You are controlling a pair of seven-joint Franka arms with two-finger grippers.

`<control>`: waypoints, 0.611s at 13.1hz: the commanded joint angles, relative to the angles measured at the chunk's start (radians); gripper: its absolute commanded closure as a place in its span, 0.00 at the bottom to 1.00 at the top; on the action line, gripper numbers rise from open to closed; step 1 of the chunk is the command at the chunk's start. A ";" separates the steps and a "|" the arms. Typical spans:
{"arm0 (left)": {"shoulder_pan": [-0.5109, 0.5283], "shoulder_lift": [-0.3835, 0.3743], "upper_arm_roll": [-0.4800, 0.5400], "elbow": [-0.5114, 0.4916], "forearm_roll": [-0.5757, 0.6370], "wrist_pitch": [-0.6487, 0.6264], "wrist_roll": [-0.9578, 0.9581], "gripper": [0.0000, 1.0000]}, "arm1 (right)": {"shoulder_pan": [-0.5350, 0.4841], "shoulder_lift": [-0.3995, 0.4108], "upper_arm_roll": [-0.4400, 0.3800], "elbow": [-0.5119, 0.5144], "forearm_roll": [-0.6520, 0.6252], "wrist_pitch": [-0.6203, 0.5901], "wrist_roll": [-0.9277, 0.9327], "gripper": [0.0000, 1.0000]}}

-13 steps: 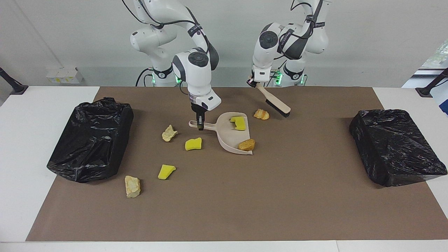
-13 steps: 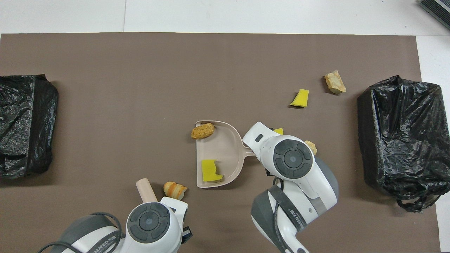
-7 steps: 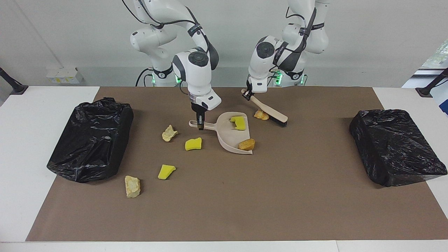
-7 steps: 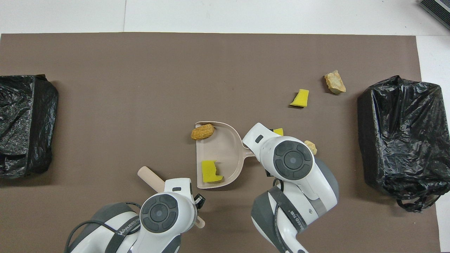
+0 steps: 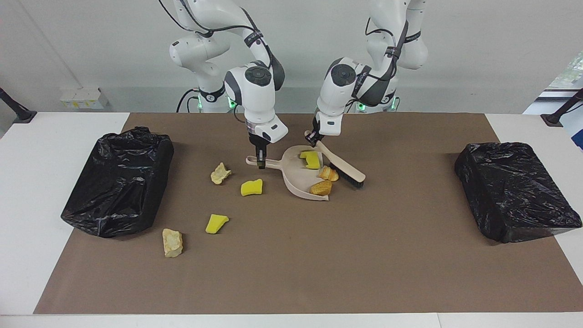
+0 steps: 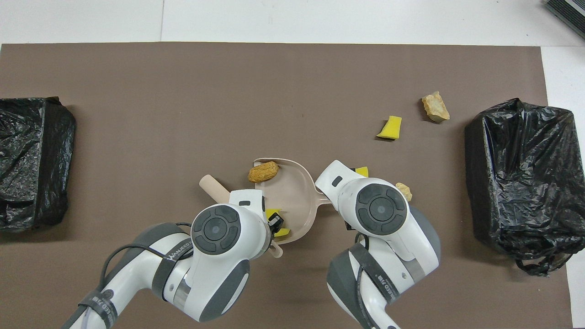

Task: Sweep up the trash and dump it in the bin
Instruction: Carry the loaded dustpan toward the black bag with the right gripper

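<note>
Beige plastic is at the heart of things: the dustpan [image 5: 304, 175] lies mid-counter with its handle clamped in the right hand [image 5: 260, 162], whose fingers are closed on it and hold the pan flat on the brown mat [image 5: 291, 273]. Just beside its open lip, the left hand [image 5: 313, 138] is shut on the handle of the brush [image 5: 342, 168], whose bristles rest on the mat at the lip.

Three pieces of trash are at the pan: a yellow sponge piece [image 5: 311, 160] inside it, a striped orange lump [image 5: 328, 173] right at the lip against the brush, and a brown lump [image 5: 321, 187] on the lip's corner, half on and half off.

Farther from the robots and toward the right arm's end lie four loose pieces: a pale lump [image 5: 220, 173], a yellow chunk [image 5: 252, 187], a yellow wedge [image 5: 216, 223] and, farthest of all, a beige lump [image 5: 172, 242] near the bin [image 5: 118, 182]. A second bin [image 5: 514, 189] sits at the left arm's end.

My worry is the lip. The two lumps sit barely seated; if the pan were lifted or tilted now, either could roll back onto the mat. A hard stroke could also shove the pan sideways in its grip, or flick a light lump clean over the rim.
</note>
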 commanded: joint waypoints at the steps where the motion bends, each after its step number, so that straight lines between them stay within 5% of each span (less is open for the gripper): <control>1: -0.079 -0.002 0.004 0.015 -0.002 0.035 0.120 1.00 | -0.005 -0.027 0.007 -0.031 -0.003 0.007 0.008 1.00; 6: -0.110 -0.015 0.007 0.025 -0.002 -0.005 0.243 1.00 | -0.010 -0.027 0.006 -0.033 -0.003 -0.008 0.002 1.00; 8: -0.096 -0.066 0.014 0.024 -0.001 -0.124 0.355 1.00 | -0.011 -0.029 0.006 -0.033 -0.003 -0.013 -0.001 1.00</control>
